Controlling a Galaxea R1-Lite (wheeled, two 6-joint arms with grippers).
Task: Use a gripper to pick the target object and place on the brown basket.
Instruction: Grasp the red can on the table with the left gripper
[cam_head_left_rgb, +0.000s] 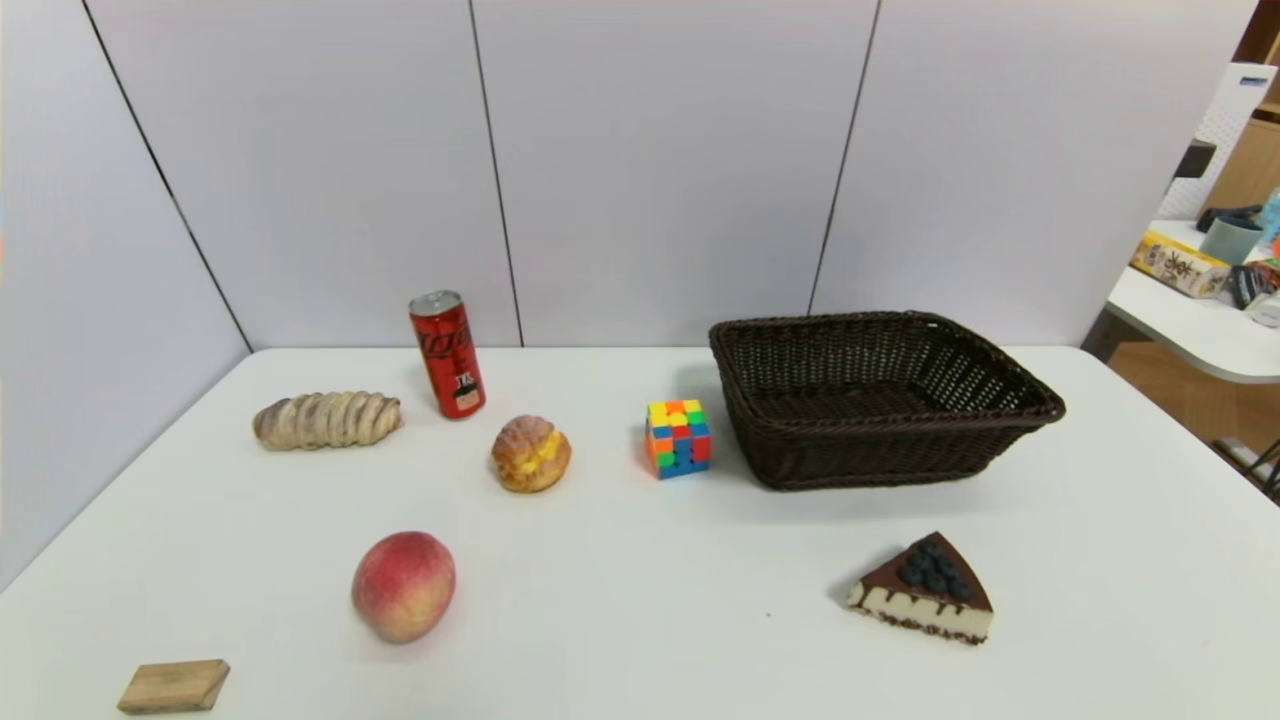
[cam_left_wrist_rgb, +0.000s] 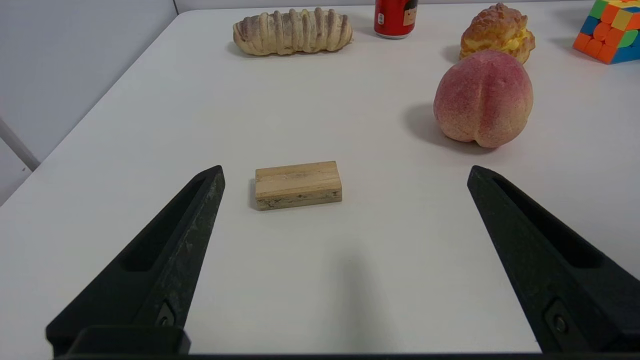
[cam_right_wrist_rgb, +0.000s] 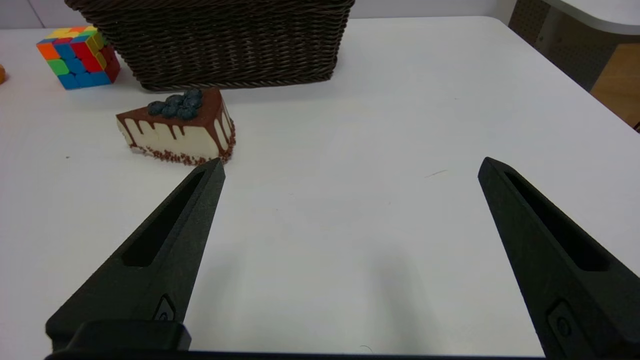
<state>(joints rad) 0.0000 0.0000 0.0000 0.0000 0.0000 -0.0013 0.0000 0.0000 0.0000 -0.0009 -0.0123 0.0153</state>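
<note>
The can stands upright on the table, well left of the basket, beyond the cube. The left gripper and right gripper hang spread wide, both empty.

red can upright, far left of table | brown basket far right, well apart

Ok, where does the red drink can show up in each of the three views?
Head view: the red can stands upright at the far left of the table, behind the cream puff.
Left wrist view: only the can's base shows at the top edge, between the striped bread roll and the cream puff.
Right wrist view: not in it.
Shared landmark: the colour cube.
</note>
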